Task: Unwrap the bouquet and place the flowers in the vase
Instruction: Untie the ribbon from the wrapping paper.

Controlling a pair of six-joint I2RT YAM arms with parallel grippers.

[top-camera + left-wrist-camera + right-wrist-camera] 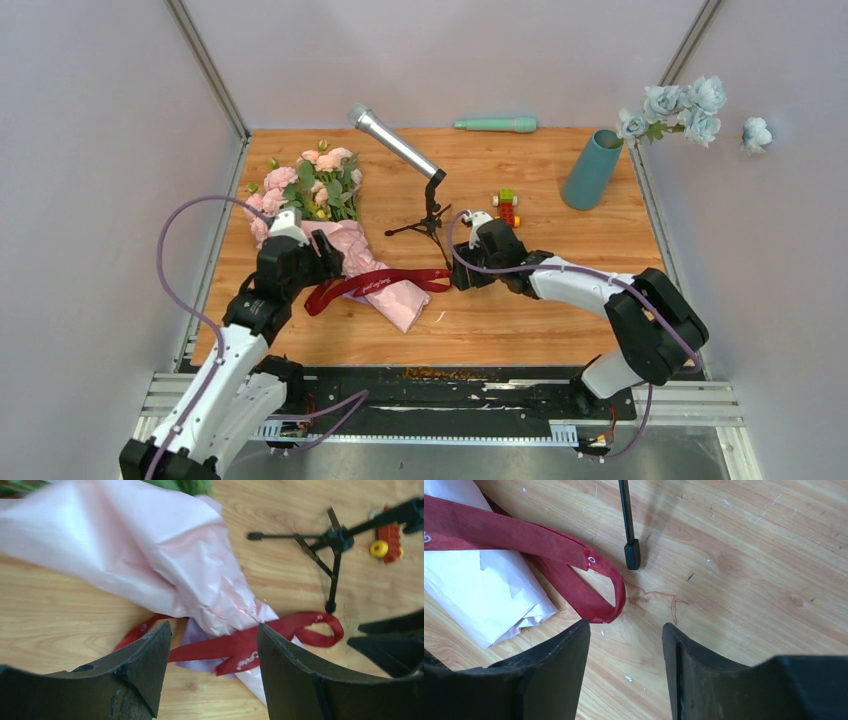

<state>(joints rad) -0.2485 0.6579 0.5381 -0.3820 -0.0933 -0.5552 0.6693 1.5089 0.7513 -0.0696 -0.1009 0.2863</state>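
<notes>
The dark red ribbon [375, 283] lies slack across the bouquet [330, 215], which rests on the left of the counter [520, 320] with its paper on. Pale blue flowers are in the vase [592, 169] at the far right. Both arms reach low over the ribbon's ends, left pincer [215, 630] and right pincer [626, 630] spread, holding nothing.

The bouquet [320, 195] at ten o'clock has pink, cream and yellow roses [278, 178], green leaves [338, 192], a pale pink-lilac paper wrap [372, 262] and a dark red ribbon [385, 281] with white lettering. The vase [592, 170] at two o'clock is matte teal. The counter [530, 320] is light wood grain.
</notes>
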